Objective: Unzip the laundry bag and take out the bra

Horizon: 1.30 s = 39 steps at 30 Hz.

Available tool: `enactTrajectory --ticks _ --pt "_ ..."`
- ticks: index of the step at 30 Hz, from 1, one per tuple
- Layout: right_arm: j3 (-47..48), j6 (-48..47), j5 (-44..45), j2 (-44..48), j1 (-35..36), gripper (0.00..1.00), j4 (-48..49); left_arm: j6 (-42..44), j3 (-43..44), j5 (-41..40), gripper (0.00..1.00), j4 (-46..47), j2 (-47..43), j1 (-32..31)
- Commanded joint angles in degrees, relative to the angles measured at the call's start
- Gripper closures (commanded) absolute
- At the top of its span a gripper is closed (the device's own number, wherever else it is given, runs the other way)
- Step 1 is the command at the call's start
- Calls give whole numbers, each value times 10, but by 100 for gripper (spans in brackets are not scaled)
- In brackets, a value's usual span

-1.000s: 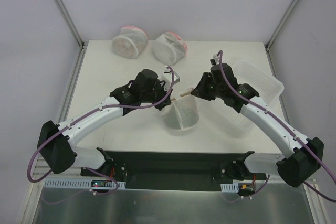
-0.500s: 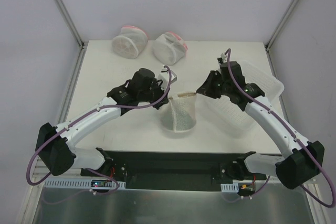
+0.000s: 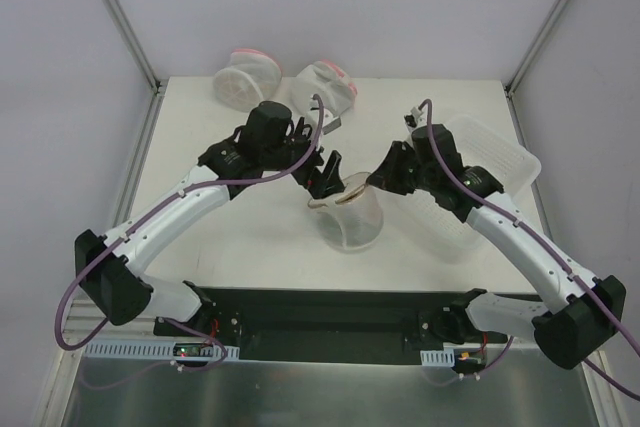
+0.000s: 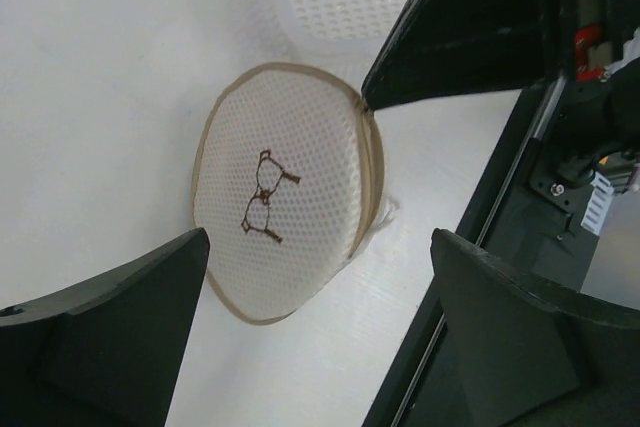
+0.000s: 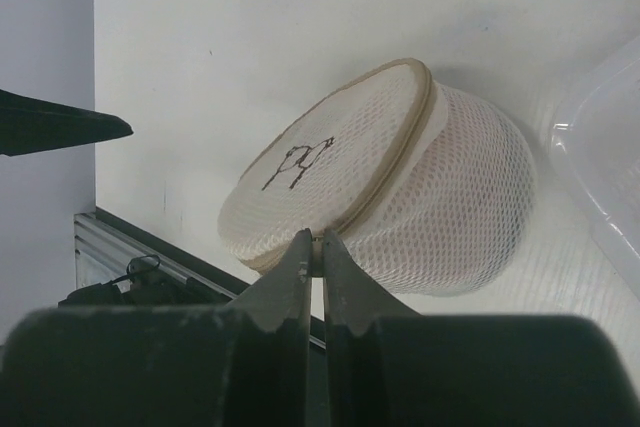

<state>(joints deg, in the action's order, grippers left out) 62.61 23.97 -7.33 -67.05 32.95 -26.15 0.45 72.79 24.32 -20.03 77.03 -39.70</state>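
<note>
bra symbol [image 4: 262, 197], on laundry bag [image 4: 315, 122] face

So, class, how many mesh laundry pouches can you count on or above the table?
3. The left pink-trimmed pouch and the right pink-trimmed pouch sit side by side at the far edge; the tan-rimmed laundry bag hangs from the right gripper above mid-table.

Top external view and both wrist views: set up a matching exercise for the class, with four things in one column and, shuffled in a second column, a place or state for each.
Column one
1. dome-shaped white mesh laundry bag with tan rim
2. left gripper
3. right gripper
4. two white mesh pouches with pink-red trim

Column two
A. fingers wide open
B. at the far edge of the table
C. pinched shut at the bag's tan rim
D. above mid-table, between the two grippers

Pairs: 1-D, 2-A, 3-C, 4-B
</note>
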Motion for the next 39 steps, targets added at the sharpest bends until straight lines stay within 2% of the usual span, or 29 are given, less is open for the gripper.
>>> enactTrajectory --ticks 1,5,10,13,18,20,21,27,33,39 --pt "-6 10 9 17 6 99 23 -35 45 57 9 0 38 -7" --pt "-6 12 9 16 12 99 24 -81 65 42 12 1 92 -31" --pt "-8 12 7 19 15 98 24 -74 86 20 16 3 131 -44" --pt "-8 10 10 22 14 99 21 -66 94 23 23 5 148 -44" --pt "-6 6 23 22 14 99 14 -67 96 47 84 5 160 -44" --pt "-2 4 38 19 13 98 8 -67 91 50 92 6 154 -44" --pt "-2 4 43 18 12 99 8 -66 85 50 100 5 152 -44" --pt "3 -1 32 -19 -33 99 17 -37 49 51 100 5 110 -44" --pt "-4 -8 11 -51 -89 99 36 15 0 27 100 5 30 -42" --pt "23 -9 -24 -102 -95 99 43 52 -49 14 100 14 -51 -28"
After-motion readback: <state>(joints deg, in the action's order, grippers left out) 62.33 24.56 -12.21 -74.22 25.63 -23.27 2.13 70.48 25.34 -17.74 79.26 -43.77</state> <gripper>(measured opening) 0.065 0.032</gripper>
